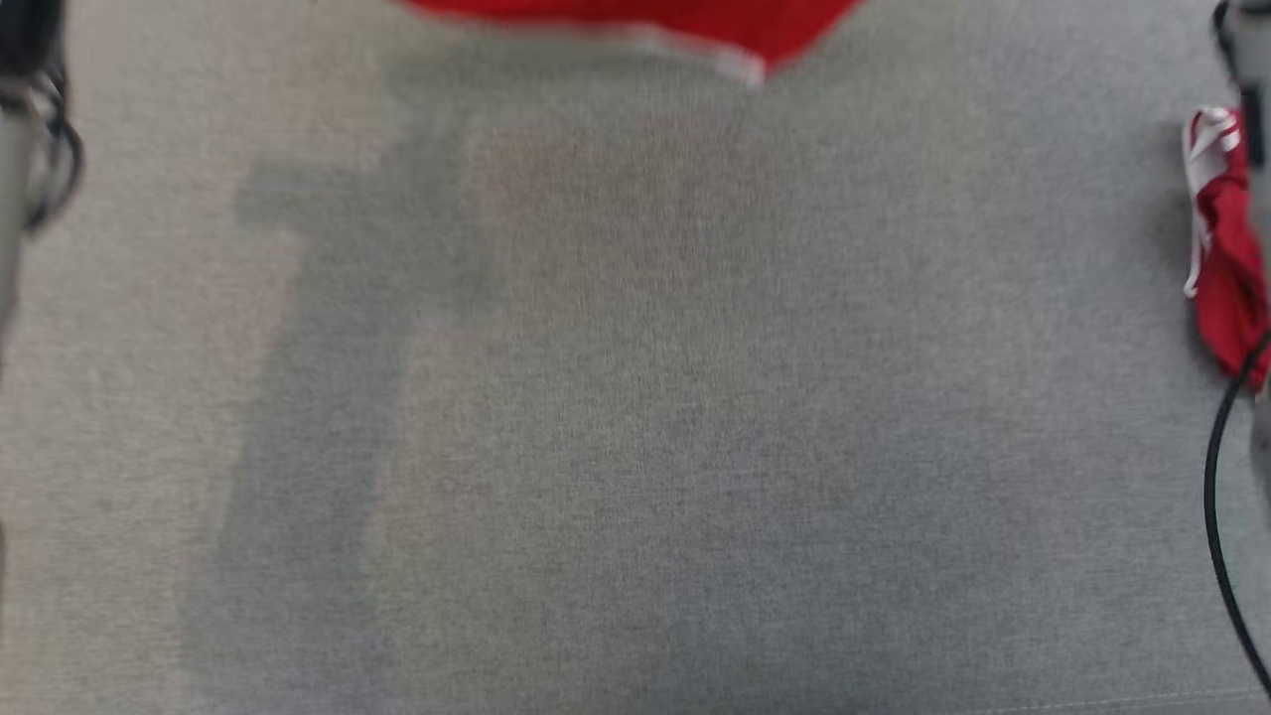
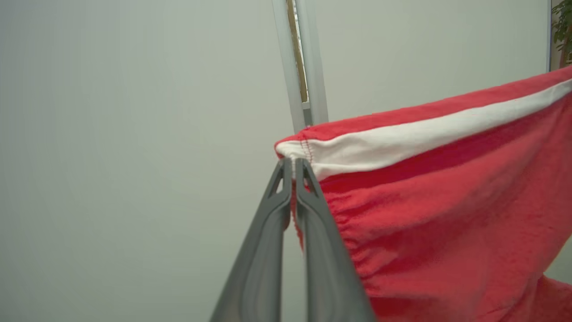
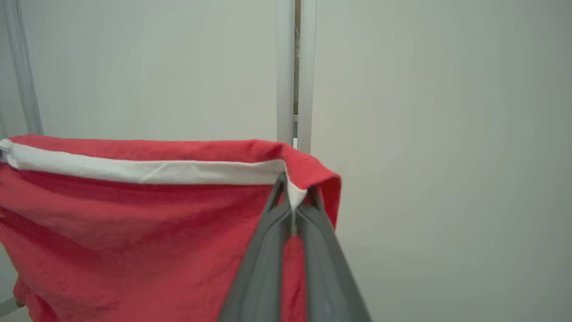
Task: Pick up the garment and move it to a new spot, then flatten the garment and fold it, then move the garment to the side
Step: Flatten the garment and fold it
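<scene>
The left gripper (image 2: pixel 293 164) rises from the bottom centre of the left wrist view, its two dark fingers pressed together on a stitched corner of the garment (image 2: pixel 447 214). The pinch sits right at the end of the white band (image 2: pixel 424 138) that runs along the cloth's top edge. From there the red fabric stretches to the right side of the frame and hangs down to the lower right.

The right gripper (image 3: pixel 295 190) stands at the bottom centre of the right wrist view, its jaws likewise closed on the other end of the white band. A flap of red folds over just above its fingertips. The cloth spreads to the left edge of that frame.

Behind both grippers is a pale wall (image 2: pixel 111 134) with a narrow upright post (image 2: pixel 300 67) at top centre.

In the head view, a strip of the red garment lies along the top edge, above the wide grey cloth surface (image 1: pixel 635 417). A bunched red-and-white piece (image 1: pixel 1226 258) lies at the right edge. A black cable (image 1: pixel 1216 497) curves below it.
</scene>
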